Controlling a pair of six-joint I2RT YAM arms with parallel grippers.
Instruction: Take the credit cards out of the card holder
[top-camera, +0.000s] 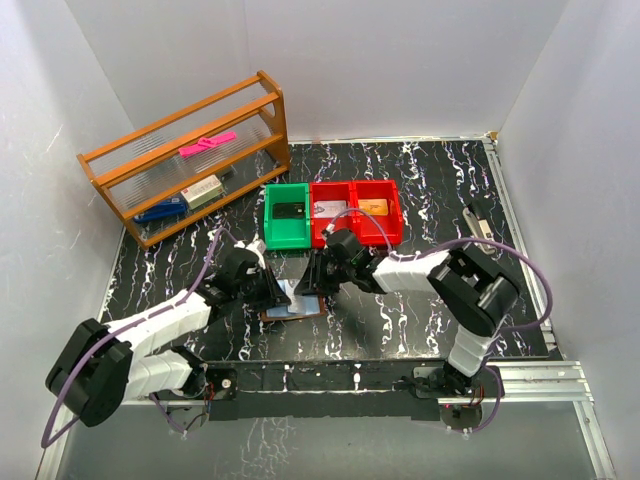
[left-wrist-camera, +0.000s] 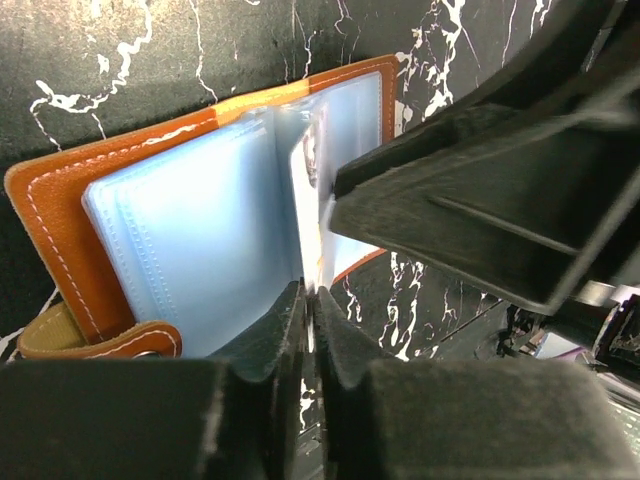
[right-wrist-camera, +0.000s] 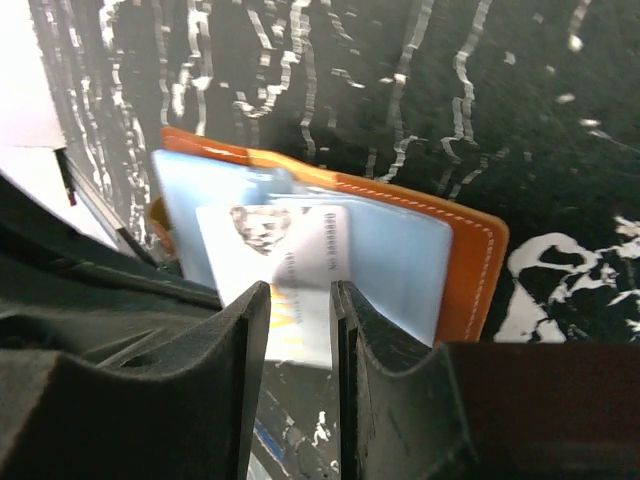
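The card holder (top-camera: 293, 308) lies open on the table between my two grippers, brown leather (left-wrist-camera: 60, 220) with pale blue sleeves. A pale credit card (right-wrist-camera: 290, 250) with a portrait, numbers and gold-orange marks sticks partly out of a sleeve and stands on edge. My left gripper (left-wrist-camera: 311, 300) is shut on the thin edge of this card (left-wrist-camera: 322, 255). My right gripper (right-wrist-camera: 300, 300) faces the card's flat side, its jaws a narrow gap apart and holding nothing. In the top view the left gripper (top-camera: 283, 295) and right gripper (top-camera: 318, 285) meet over the holder.
A green bin (top-camera: 270, 215) and two red bins (top-camera: 318, 190) stand behind the holder, each with a card inside. A wooden rack (top-camera: 190, 160) with small items stands at the back left. White walls enclose the table.
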